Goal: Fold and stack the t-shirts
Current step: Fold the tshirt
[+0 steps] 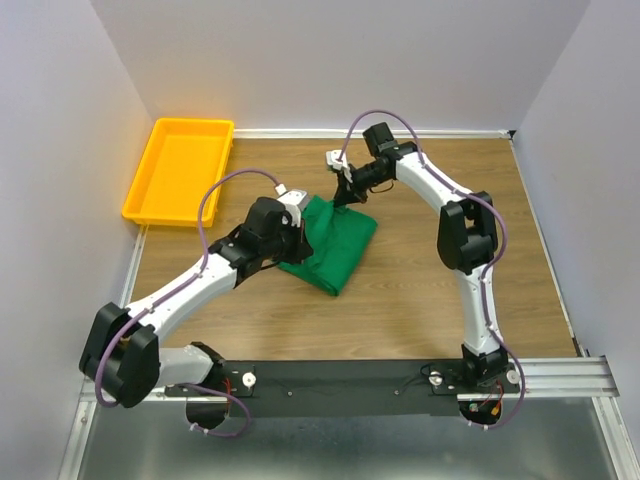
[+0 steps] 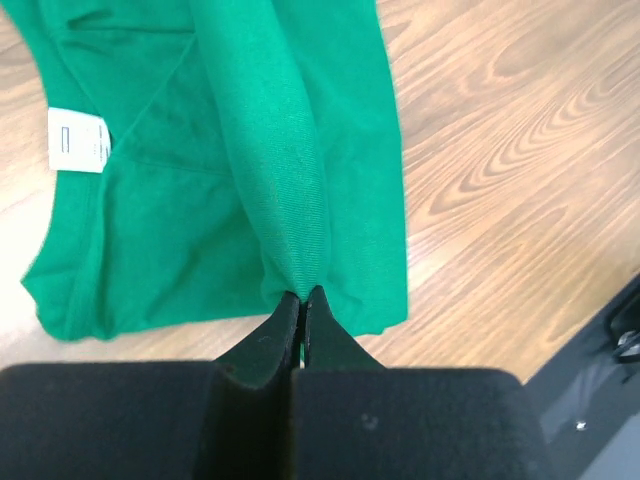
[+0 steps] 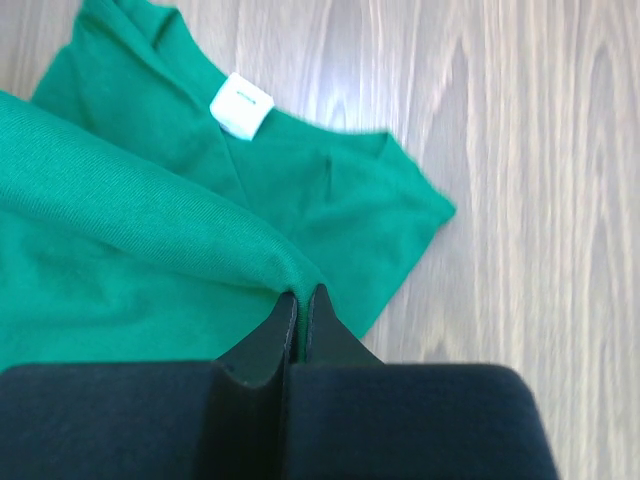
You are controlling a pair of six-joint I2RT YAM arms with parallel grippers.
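A green t-shirt (image 1: 335,240) lies partly folded in the middle of the wooden table. My left gripper (image 1: 296,222) is shut on a raised fold of its fabric at its left side; the left wrist view shows the pinched fold (image 2: 290,230) and the white neck label (image 2: 76,140). My right gripper (image 1: 345,195) is shut on the shirt's far edge; the right wrist view shows the fabric (image 3: 160,220) pulled up into the jaws, with the label (image 3: 241,104) beyond. Both hold the cloth lifted off the table.
A yellow tray (image 1: 180,170) stands at the far left corner, with nothing in it. White walls enclose the table on three sides. Bare wood (image 1: 450,300) lies right of and in front of the shirt. A metal rail (image 1: 400,375) runs along the near edge.
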